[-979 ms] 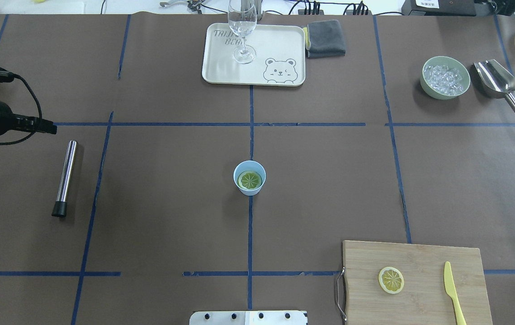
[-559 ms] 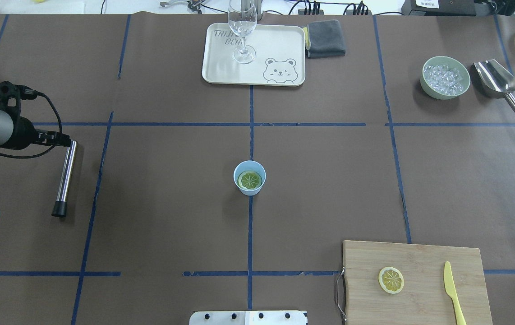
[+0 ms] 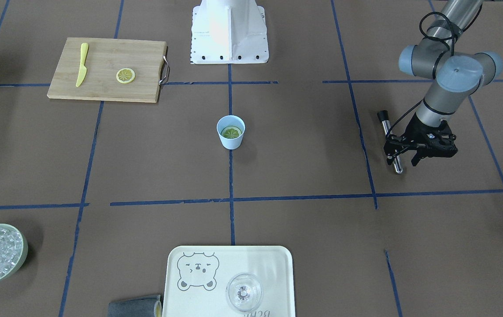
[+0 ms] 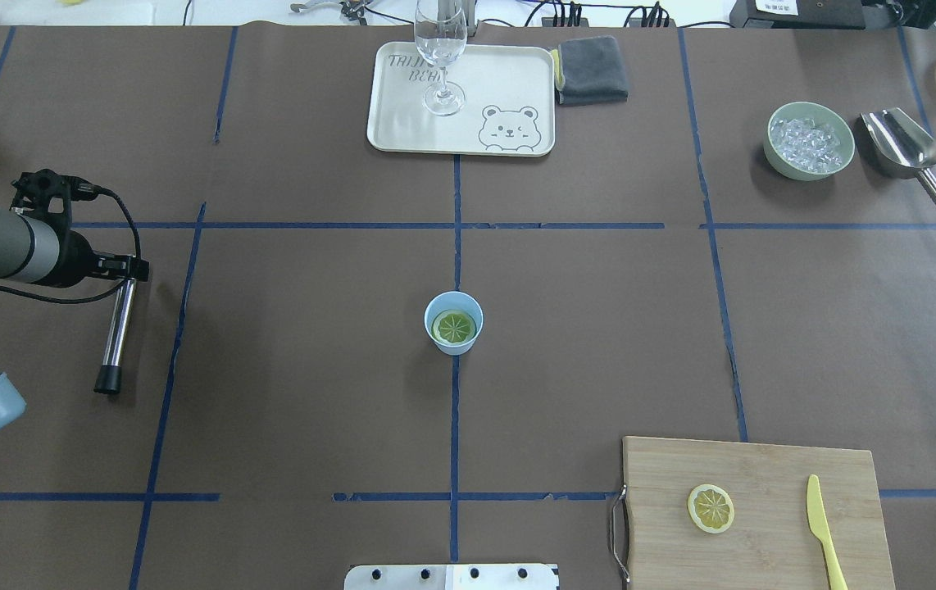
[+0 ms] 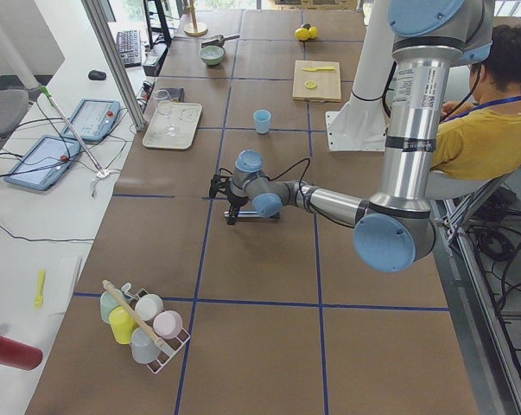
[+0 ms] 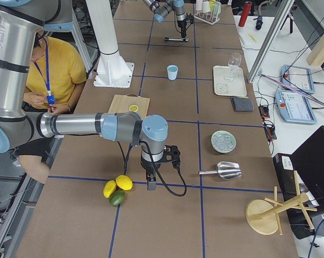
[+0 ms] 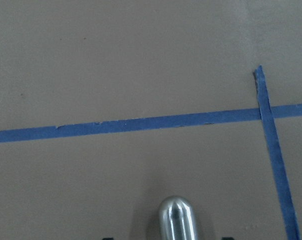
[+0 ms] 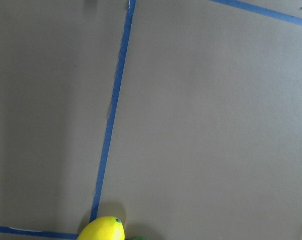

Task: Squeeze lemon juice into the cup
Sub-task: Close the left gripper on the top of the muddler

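The light-blue cup (image 4: 453, 324) stands at the table's middle with a greenish citrus slice (image 4: 453, 328) inside; it also shows in the front view (image 3: 231, 132). The lemon piece (image 4: 711, 508), cut face up, lies on the wooden board (image 4: 763, 467) at the near right. My left gripper (image 4: 136, 269) is open at the table's left, its fingers on either side of the far end of a steel rod (image 4: 117, 324); the left wrist view shows the rod's tip (image 7: 175, 217). My right gripper (image 6: 151, 183) shows only in the right side view, beside whole lemons (image 6: 119, 185); it is open.
A yellow toy knife (image 4: 822, 528) lies on the board. A cream tray (image 4: 509, 82) with a clear glass (image 4: 441, 57) and a grey cloth (image 4: 592, 70) are at the back. A green bowl of ice (image 4: 810, 141) and a metal scoop (image 4: 906, 152) sit back right.
My left arm has swung in from the left edge toward the table, and its gripper now sits at the steel rod's far end. Cup, lemon piece and board have not moved.
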Tool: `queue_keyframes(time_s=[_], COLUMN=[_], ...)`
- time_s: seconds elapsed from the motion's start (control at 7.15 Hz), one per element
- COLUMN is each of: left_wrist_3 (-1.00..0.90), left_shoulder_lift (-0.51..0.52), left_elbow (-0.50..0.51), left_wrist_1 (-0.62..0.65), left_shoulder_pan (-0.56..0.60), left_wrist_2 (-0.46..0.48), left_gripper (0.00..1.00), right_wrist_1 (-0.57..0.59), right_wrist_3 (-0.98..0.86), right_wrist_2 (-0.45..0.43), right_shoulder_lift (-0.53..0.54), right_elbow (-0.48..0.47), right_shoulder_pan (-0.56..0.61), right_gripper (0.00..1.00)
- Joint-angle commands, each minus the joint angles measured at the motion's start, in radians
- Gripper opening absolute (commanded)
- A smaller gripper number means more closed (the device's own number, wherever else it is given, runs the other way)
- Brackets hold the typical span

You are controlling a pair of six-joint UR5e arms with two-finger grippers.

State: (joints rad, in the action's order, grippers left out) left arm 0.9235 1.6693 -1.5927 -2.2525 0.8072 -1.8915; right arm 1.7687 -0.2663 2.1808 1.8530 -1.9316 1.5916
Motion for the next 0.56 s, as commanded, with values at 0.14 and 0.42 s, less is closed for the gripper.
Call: queue_keyframes(time_s=[0.14,0.42], left_wrist_3=[0.012,0.011], left_shoulder_lift=[0.01,0.029], left_elbow=[0.005,0.02], left_wrist_1=[-0.001,0.004], left_shoulder_pan=[-0.01,-0.019], left_wrist_2=[0.005,0.005], left_gripper=[0.6,0.38], right_wrist_1=[0.0,0.0], right_wrist_3=[-0.014,-0.014], right_wrist_2=[-0.001,-0.001], right_shoulder_lift=[0.002,0.002], right_elbow=[0.0,0.002], right_shoulder_pan=[0.017,0.021], right_gripper=[1.0,1.0])
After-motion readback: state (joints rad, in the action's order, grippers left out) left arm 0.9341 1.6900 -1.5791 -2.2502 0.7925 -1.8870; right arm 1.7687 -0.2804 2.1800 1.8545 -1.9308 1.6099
